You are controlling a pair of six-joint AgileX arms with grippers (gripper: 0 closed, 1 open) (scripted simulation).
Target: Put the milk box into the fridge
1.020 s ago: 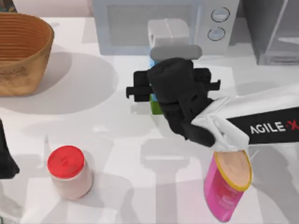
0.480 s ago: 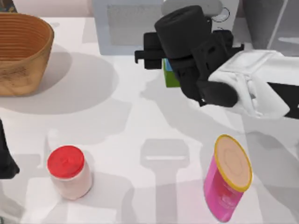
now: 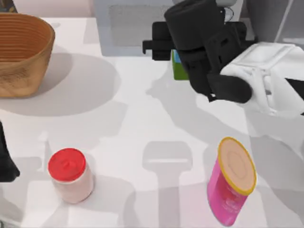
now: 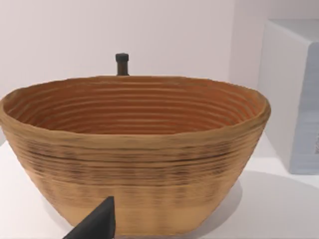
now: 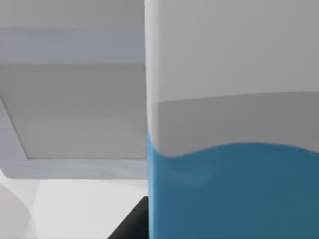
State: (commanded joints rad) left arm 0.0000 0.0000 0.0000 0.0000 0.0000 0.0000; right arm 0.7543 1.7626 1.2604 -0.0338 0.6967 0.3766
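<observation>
Right gripper (image 3: 176,57) with its jaws pinching the milk box (image 3: 178,66), seen from above at the far side of the counter (image 3: 142,123), in front of the microwave (image 3: 128,28). Most of the carton is hidden beneath the black wrist body; only a sliver of sky-blue side and green base band shows at the gripper's left edge. In the right wrist view the milk box (image 5: 232,149) stands close before the lens, white top above blue body, upright and square to the camera, which places it between the jaws rather than beside them. The carton appears to be lifted clear of the counter, judged from its green base sitting apart from the shadow on the counter nearer the camera. Holding it upright and high probably serves to clear the pink can (image 3: 232,183) and the microwave on the way to the fridge (image 3: 278,21), whose dark body with pale frame edges lies just to the right at the far corner. A short carry to the right remains; insertion is not yet done. The red-lidded jar (image 3: 70,175) and basket (image 3: 21,52) stand well apart. The left gripper (image 3: 5,161) is parked at the counter's left edge.
</observation>
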